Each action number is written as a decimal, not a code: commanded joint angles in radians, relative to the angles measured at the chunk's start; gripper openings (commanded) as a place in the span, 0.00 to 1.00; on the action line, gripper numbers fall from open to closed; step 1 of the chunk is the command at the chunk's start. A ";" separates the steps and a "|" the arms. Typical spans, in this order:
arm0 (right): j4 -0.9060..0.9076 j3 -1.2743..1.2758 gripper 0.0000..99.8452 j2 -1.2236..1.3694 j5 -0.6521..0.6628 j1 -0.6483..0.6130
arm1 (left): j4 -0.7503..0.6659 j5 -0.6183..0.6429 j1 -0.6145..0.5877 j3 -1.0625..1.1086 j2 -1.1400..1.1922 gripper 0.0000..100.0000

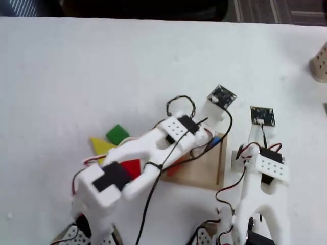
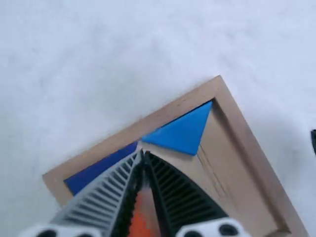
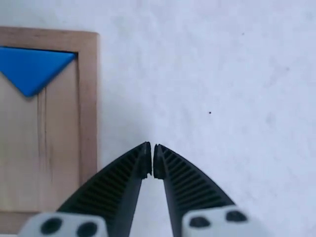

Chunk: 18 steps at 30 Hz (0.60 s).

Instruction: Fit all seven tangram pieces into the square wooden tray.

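The square wooden tray point(image 1: 203, 172) lay on the white bench point(image 1: 76, 66), with a light blue triangle point(image 2: 182, 131) in 1 corner and a dark blue piece point(image 2: 98, 168) beside it. The left gripper point(image 2: 143, 157) hung over the tray with its jaws pressed together. An orange piece point(image 2: 143, 217) showed in the slit, but it lay in the tray. The right gripper point(image 3: 151, 160), closed on nothing, hovered just beside the tray. A green piece point(image 1: 117, 134), yellow piece point(image 1: 100, 145) and red piece point(image 1: 132, 167) lay outside.

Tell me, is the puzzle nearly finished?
Not yet. A light blue triangle and a dark blue piece lie in the square wooden tray. An orange piece lies in it too. The green square, yellow triangle and red piece wait outside.
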 commanded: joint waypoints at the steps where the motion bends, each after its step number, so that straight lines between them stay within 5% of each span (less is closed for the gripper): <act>1: -0.010 -0.009 0.02 -0.025 0.014 -0.013 | 0.026 0.002 -0.024 0.066 -0.202 0.02; 6: -0.010 -0.009 0.02 -0.025 0.014 -0.013 | -0.068 0.000 -0.122 0.281 -0.432 0.02; 12: -0.010 -0.009 0.02 -0.025 0.012 -0.013 | -0.244 0.000 -0.372 0.523 -0.667 0.02; 18: -0.002 -0.006 0.03 -0.024 0.009 -0.042 | -0.407 0.009 -0.532 0.591 -0.661 0.02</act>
